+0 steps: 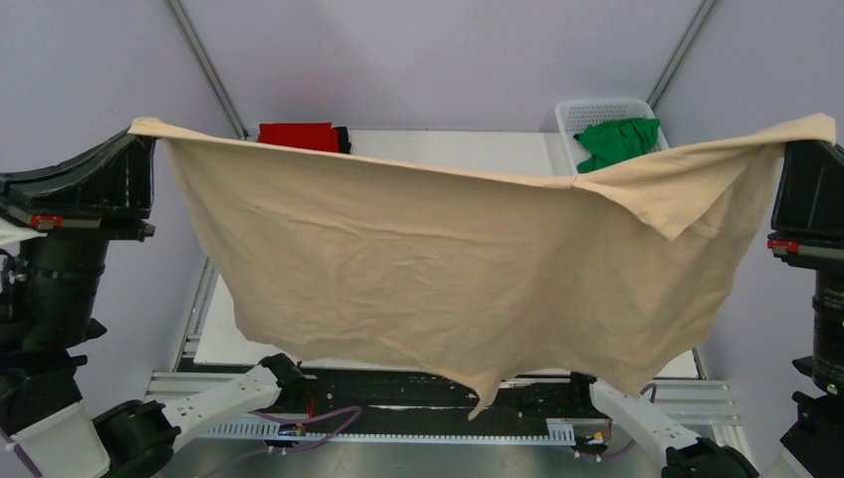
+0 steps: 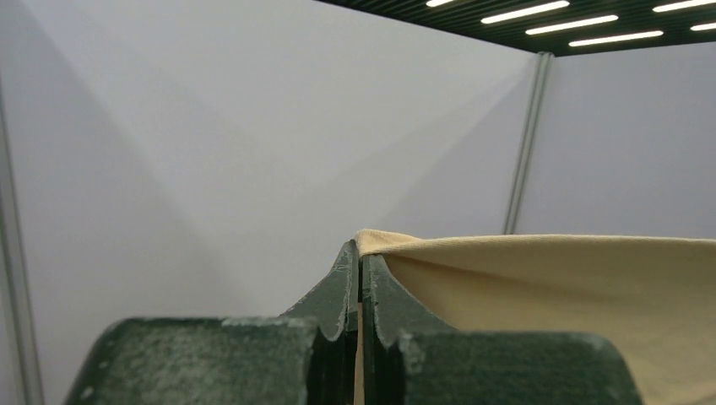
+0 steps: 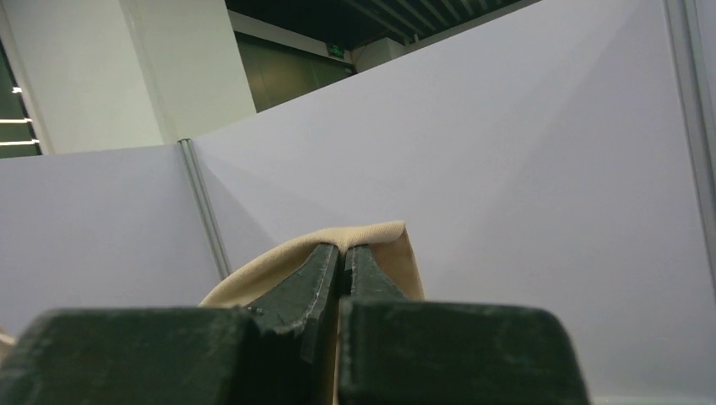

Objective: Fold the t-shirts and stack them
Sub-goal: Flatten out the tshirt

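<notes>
light: bright, even overhead strips | shadows: soft; focus: near foreground blurred

table [image 1: 448, 147]: white | far left: folded red shirt [image 1: 297, 135] lay on it | far right: white basket [image 1: 597, 108] stood on it

The fingers of the left gripper [image 2: 359, 253] and right gripper [image 3: 344, 247] are moulded in dark green, rough-surfaced and tapered to thin tips. In the top view, black housings [image 1: 85, 184] with small red tags [image 1: 46, 221] are seen at nine and three o'clock. White links [image 1: 214, 398] are seen at seven and five, and purple cables [image 1: 348, 410] near six.
</notes>
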You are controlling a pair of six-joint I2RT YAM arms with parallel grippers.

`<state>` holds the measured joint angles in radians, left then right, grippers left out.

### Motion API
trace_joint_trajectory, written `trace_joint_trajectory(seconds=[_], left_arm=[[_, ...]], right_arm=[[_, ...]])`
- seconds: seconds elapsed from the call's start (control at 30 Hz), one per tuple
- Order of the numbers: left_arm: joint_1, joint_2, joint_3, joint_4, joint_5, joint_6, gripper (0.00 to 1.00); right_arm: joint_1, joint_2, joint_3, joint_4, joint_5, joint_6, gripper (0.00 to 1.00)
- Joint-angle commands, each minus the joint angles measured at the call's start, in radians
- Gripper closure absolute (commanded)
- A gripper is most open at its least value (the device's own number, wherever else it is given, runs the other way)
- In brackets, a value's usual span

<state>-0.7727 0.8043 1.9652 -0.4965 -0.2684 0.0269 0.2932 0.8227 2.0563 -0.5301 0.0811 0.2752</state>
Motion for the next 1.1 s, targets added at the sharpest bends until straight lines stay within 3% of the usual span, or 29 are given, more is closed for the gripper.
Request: trace_joint_trajectory(seconds=[0.0, 0.1, 0.17, 0.23, 0.3, 0.37, 0.47, 0.57, 0.6, 0.63, 0.67, 0.7, 0.73, 0.77, 0.8, 0.9, 1.07], left_arm=[[-0.002, 0.071, -0.050, 0.070, -0.207, 0.073, 1.00], [-0.002, 0.116, -0.218, 0.196, -0.531, 0.176, 1.00], [0.002, 0.171, -0.345, 0.404, -0.707, 0.281, 1.00], [0.064, 0.250, -0.407, 0.372, -0.747, 0.224, 1.00], [0.220, 0.334, -0.409, 0.195, -0.610, 0.020, 1.00], [0.351, 0.421, -0.452, 0.165, -0.484, -0.084, 1.00], [0.440, 0.585, -0.595, 0.290, -0.366, -0.063, 0.99], [0.494, 0.767, -0.594, 0.304, -0.224, -0.119, 0.98], [0.518, 0.874, -0.551, 0.288, -0.212, -0.145, 0.90], [0.529, 0.929, -0.518, 0.245, -0.185, -0.153, 0.80], [0.548, 1.023, -0.439, 0.215, -0.146, -0.169, 0.56], [0.556, 1.066, -0.397, 0.148, -0.114, -0.172, 0.44], [0.569, 1.125, -0.324, 0.120, -0.045, -0.184, 0.14], [0.573, 1.146, -0.288, 0.092, -0.018, -0.192, 0.07], [0.575, 1.144, -0.283, 0.099, 0.023, -0.201, 0.02], [0.576, 1.075, -0.325, 0.128, 0.094, -0.228, 0.00], [0.575, 0.934, -0.468, 0.131, 0.224, -0.323, 0.00]], right_arm=[[-0.003, 0.106, -0.041, 0.025, 0.115, -0.093, 1.00], [-0.003, 0.155, -0.139, 0.082, 0.242, -0.146, 1.00], [-0.003, 0.195, -0.242, 0.159, 0.333, -0.198, 1.00], [-0.005, 0.251, -0.332, 0.226, 0.412, -0.231, 1.00], [-0.023, 0.314, -0.415, 0.281, 0.432, -0.238, 1.00], [-0.062, 0.382, -0.508, 0.319, 0.407, -0.186, 1.00], [-0.132, 0.514, -0.627, 0.328, 0.300, -0.060, 1.00], [-0.176, 0.694, -0.663, 0.327, 0.196, 0.065, 0.99], [-0.185, 0.766, -0.647, 0.328, 0.165, 0.082, 0.97], [-0.191, 0.834, -0.614, 0.315, 0.137, 0.092, 0.89], [-0.195, 0.917, -0.542, 0.288, 0.107, 0.093, 0.66], [-0.195, 0.975, -0.478, 0.244, 0.065, 0.080, 0.43], [-0.196, 1.021, -0.408, 0.182, 0.033, 0.075, 0.25], [-0.196, 1.054, -0.349, 0.126, 0.012, 0.077, 0.09], [-0.194, 1.070, -0.318, 0.087, -0.003, 0.078, 0.01], [-0.194, 1.041, -0.347, 0.057, -0.055, 0.099, 0.00], [-0.194, 0.912, -0.578, 0.080, -0.194, 0.190, 0.00]])
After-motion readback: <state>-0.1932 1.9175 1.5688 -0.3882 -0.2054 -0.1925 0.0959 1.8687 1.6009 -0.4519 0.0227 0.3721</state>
